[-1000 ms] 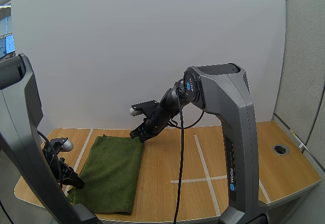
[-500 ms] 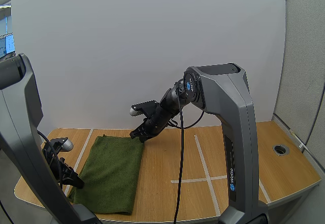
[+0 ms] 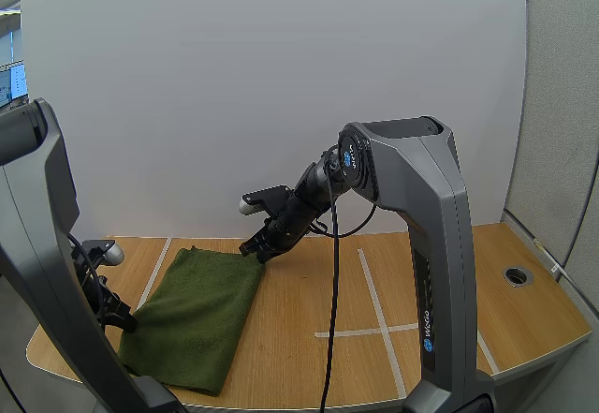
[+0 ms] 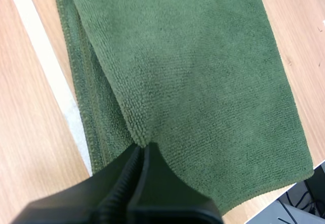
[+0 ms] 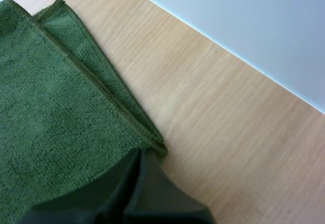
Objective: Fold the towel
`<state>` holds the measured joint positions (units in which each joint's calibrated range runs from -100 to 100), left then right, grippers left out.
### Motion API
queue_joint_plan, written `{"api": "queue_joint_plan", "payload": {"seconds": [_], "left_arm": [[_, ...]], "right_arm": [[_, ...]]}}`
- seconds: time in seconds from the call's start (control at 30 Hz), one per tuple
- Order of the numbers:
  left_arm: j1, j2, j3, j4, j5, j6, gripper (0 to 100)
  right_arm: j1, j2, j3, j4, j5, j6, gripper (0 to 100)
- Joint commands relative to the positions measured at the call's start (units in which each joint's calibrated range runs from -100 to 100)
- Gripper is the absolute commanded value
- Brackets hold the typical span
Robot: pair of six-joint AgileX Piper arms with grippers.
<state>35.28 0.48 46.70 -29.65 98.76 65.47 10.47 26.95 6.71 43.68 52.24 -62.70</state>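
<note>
A dark green towel (image 3: 192, 312), folded in layers, lies slanted on the left part of the wooden table (image 3: 449, 310). My left gripper (image 3: 122, 320) holds its left edge; in the left wrist view the gripper (image 4: 140, 152) is shut on the upper layer's edge of the towel (image 4: 193, 82), with lower layers showing beside it. My right gripper (image 3: 255, 247) holds the far right corner. The right wrist view shows the gripper (image 5: 143, 157) pinching that corner of the towel (image 5: 56, 107), just off the bare wood.
White tape lines (image 3: 374, 301) cross the table right of the towel, and one strip (image 4: 45, 71) runs along the towel's left side. A round cable hole (image 3: 517, 275) sits at the far right. The towel's near end lies close to the table's front edge.
My left gripper has moved left and slightly up, dragging the towel's near end leftward, so the towel now lies slanted. The right gripper has stayed at the far corner.
</note>
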Motion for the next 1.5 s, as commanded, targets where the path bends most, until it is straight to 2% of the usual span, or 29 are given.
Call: {"api": "queue_joint_plan", "payload": {"seconds": [0.0,0.43,0.7,0.77,0.93,1.03,1.33,1.47], "left_arm": [[-0.2,-0.53,-0.52,0.41,1.24,0.39,0],[-0.2,0.3,-0.38,-0.65,1.24,2.32,0],[-0.2,0.3,-0.38,-2.51,-6.41,2.32,1],[-0.2,0.3,-0.38,-3.02,-6.79,2.32,9],[-0.2,0.3,-0.29,-3.97,-6.62,2.32,43],[-0.2,0.3,-0.29,-3.97,-6.62,2.32,55],[-0.2,0.3,-0.29,-3.97,-4.74,2.12,55],[-0.13,-0.79,-0.29,-4.39,1.24,2.12,55]], "right_arm": [[-0.03,-0.94,-0.2,-0.73,0.55,0.08,0],[-0.03,-0.94,-0.2,-1.19,0.55,0.08,0],[-0.03,-0.94,-0.2,-2.03,0.55,0.08,0],[-0.03,-0.94,-0.2,-2.03,0.55,0.08,0],[-0.03,-0.94,-0.2,-2.03,0.55,0.08,0],[-0.03,-0.94,-0.2,-2.03,0.55,0.08,0],[-0.03,-0.94,-0.2,-2.03,0.55,0.08,0],[-0.03,-1.77,-0.2,-1.99,-0.11,0.08,0]]}}
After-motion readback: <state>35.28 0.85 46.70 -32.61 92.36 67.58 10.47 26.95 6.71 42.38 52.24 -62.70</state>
